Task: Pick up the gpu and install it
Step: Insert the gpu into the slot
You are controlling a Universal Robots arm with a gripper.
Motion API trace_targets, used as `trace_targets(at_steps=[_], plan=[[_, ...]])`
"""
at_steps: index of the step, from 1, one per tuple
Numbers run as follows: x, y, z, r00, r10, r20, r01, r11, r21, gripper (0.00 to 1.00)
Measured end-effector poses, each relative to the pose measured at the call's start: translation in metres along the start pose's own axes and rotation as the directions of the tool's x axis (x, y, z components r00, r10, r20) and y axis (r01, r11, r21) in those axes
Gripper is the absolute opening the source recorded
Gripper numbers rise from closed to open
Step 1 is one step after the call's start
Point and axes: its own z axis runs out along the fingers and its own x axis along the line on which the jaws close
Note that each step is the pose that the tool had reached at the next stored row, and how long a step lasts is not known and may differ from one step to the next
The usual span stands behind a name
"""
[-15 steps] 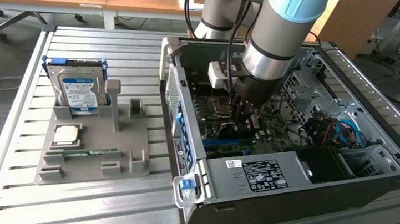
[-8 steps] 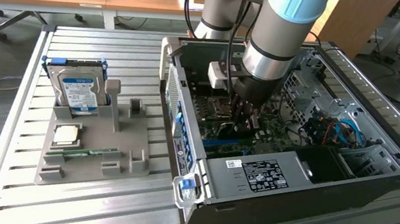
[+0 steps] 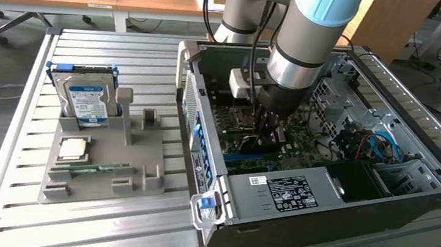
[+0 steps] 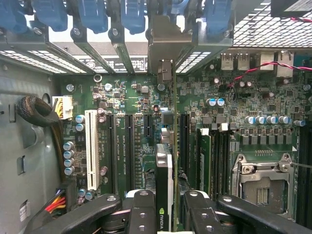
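Note:
Inside the open computer case (image 3: 217, 234), my gripper (image 3: 270, 132) reaches down over the green motherboard (image 4: 136, 97). In the wrist view my gripper (image 4: 168, 204) is shut on the gpu (image 4: 165, 170), one black finger (image 4: 141, 209) on each side of it. The card shows edge-on, standing upright over the board beside a long black expansion slot (image 4: 184, 141). Its grey metal end bracket (image 4: 165, 46) lies against the case's rear slot openings. I cannot tell whether the card's edge sits in a slot.
A white slot (image 4: 91, 146) and two black slots (image 4: 119, 151) lie beside the card, with the processor socket (image 4: 261, 187) further off. The power supply (image 3: 295, 193) fills the case's near end. Outside, a grey tray (image 3: 147, 159) holds a hard drive (image 3: 83, 97), a processor (image 3: 74, 148) and a memory stick (image 3: 92, 170).

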Motion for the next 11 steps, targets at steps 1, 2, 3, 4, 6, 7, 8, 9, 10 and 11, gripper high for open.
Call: trace_targets(at_steps=[1,2,3,4,6,7,8,9,10,11], plan=[[0.0000,0.0000,0.0000,1.0000,0.000,0.0000,0.000,1.0000,0.0000,0.27],[0.0000,0.0000,0.0001,1.0000,0.000,0.0000,0.000,1.0000,0.0000,0.27],[0.0000,0.0000,0.0001,1.0000,0.001,0.0001,-0.001,1.0000,0.0001,0.27],[0.0000,0.0000,0.0001,1.0000,0.002,0.0000,-0.002,1.0000,0.0001,0.27],[0.0000,0.0000,0.0002,1.0000,0.002,-0.0002,-0.002,1.0000,0.0002,0.27],[0.0000,0.0000,0.0004,1.0000,0.003,-0.0002,-0.003,1.0000,0.0003,0.27],[0.0000,0.0000,0.0005,1.0000,0.004,-0.0010,-0.004,1.0000,0.0003,0.27],[0.0000,0.0000,0.0004,1.0000,0.005,-0.0018,-0.005,1.0000,0.0003,0.27],[0.0000,0.0000,0.0004,1.0000,0.005,-0.0018,-0.005,1.0000,0.0003,0.27],[0.0000,0.0000,0.0005,1.0000,0.005,-0.0017,-0.005,1.0000,0.0003,0.27]])
